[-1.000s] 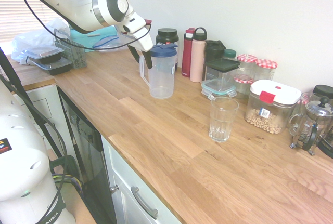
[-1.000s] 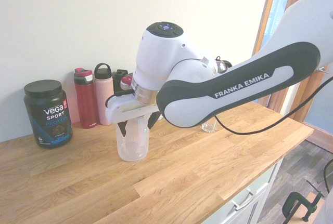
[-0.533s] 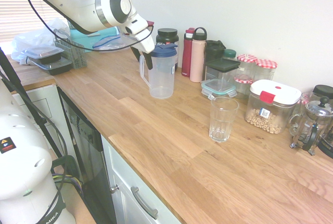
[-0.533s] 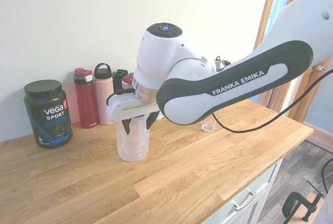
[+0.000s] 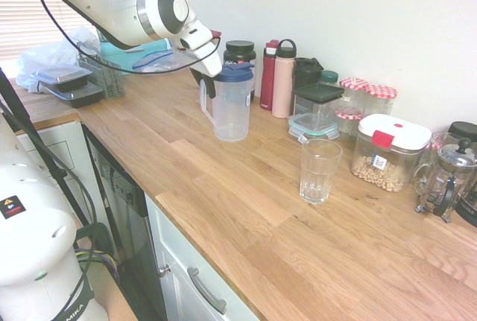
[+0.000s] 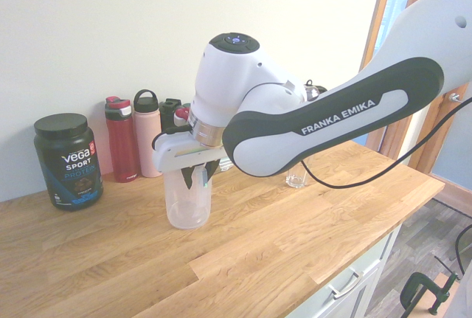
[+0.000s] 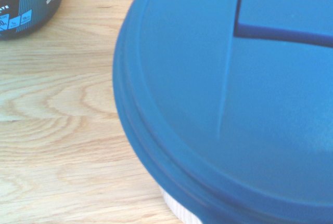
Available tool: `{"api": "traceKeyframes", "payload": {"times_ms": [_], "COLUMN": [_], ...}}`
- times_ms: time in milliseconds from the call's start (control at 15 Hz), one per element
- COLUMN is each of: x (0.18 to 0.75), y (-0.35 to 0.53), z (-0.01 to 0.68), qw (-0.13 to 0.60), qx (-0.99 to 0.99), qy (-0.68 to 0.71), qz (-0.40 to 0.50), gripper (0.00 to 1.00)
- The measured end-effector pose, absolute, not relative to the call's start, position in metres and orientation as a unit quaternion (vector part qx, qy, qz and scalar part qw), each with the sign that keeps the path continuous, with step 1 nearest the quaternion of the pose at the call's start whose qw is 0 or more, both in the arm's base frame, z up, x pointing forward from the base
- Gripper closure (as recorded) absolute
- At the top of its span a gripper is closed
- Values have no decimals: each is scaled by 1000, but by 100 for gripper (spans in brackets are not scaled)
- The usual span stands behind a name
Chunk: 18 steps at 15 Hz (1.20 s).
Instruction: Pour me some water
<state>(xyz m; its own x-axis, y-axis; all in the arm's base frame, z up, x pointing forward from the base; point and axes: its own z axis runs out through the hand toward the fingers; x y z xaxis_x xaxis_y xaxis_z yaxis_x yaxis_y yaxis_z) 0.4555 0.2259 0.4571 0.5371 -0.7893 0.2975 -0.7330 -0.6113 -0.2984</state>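
Kitchen counter [image 5: 223, 179] of pale oak ran along a white wall, and nearest the camera in the first exterior view stood the empty drinking glass [image 5: 320, 170], upright and alone on bare wood. Further back stood the clear pitcher [image 5: 232, 103] with its blue lid [image 7: 234, 94], upright too, its handle [image 5: 203, 105] turned away from the glass toward the arm. The gripper [image 6: 195, 176] reached down at a steep slant onto that handle side, its dark fingers drawn in narrow around the handle, though I could not tell whether they were already pressing on it. Judging from this, the lift would have to carry the pitcher across open counter toward the glass, spout leading, since the glass lay well apart on the side opposite the handle. Behind the pitcher, against the wall, stood a red bottle [image 5: 268, 75], a pink bottle [image 5: 282, 79] and a dark protein tub [image 6: 68, 160].
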Motion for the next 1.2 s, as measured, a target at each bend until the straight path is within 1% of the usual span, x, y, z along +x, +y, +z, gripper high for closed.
{"api": "traceKeyframes", "payload": {"times_ms": [467,600,867,1000,1200], "x": [458,453,405,378,345], "y": [220,215,180,132,62], "z": [457,470,546,580,600], "qw": [73,80,68,62,61], "qx": [-872,-878,-917,-934,-957], "qy": [441,427,347,311,250], "qz": [-201,-199,-186,-164,-134], "gripper": [100,100,100,100,100]}}
